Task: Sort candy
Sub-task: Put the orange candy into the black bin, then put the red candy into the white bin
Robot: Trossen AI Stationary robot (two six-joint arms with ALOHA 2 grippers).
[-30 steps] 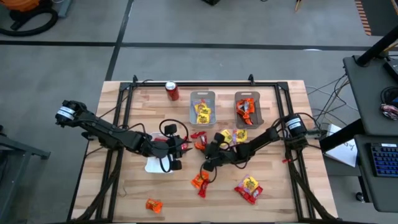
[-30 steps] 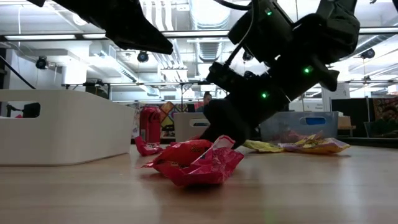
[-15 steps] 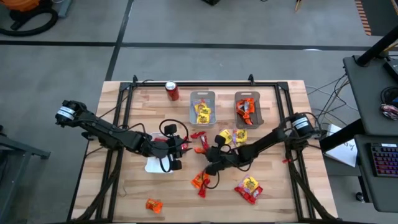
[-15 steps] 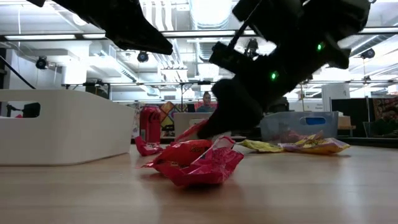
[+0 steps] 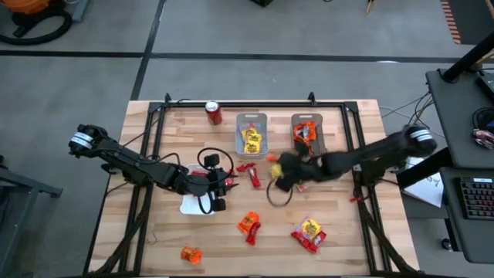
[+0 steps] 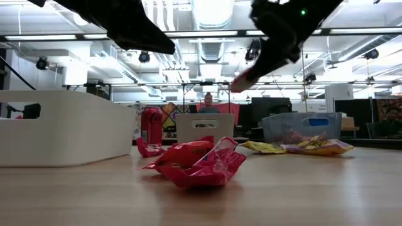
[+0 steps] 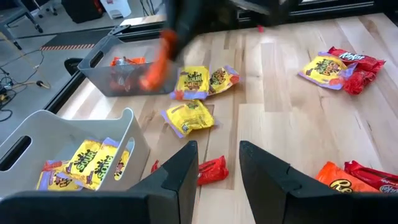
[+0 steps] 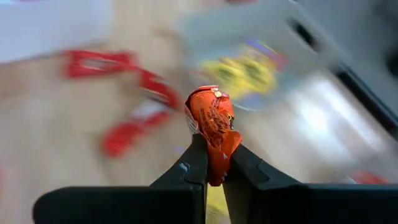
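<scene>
The right gripper (image 8: 211, 163) has its jaws clamped on an orange candy packet (image 8: 211, 121), lifted above the bench near the orange tray (image 5: 308, 136). Best to centre it over that tray before releasing. The left gripper (image 7: 217, 180) waits, jaws narrowly parted

Right gripper (image 5: 272, 164) has lifted off the table and swung from the candy cluster near table centre toward 1 o'clock, now just short of the orange-candy tray (image 5: 308, 135), its fingers pinched on 1 orange candy packet (image 8: 212, 118). In the low view the arm no longer fills the middle: it has risen to the upper part of the picture, off the red packets (image 6: 200, 162), clearing the sight line to the grey tray (image 6: 202, 128) and the person (image 6: 208, 103) behind. The right arm's elbow end has shifted toward 3 o'clock, out past the table's right edge.
</scene>
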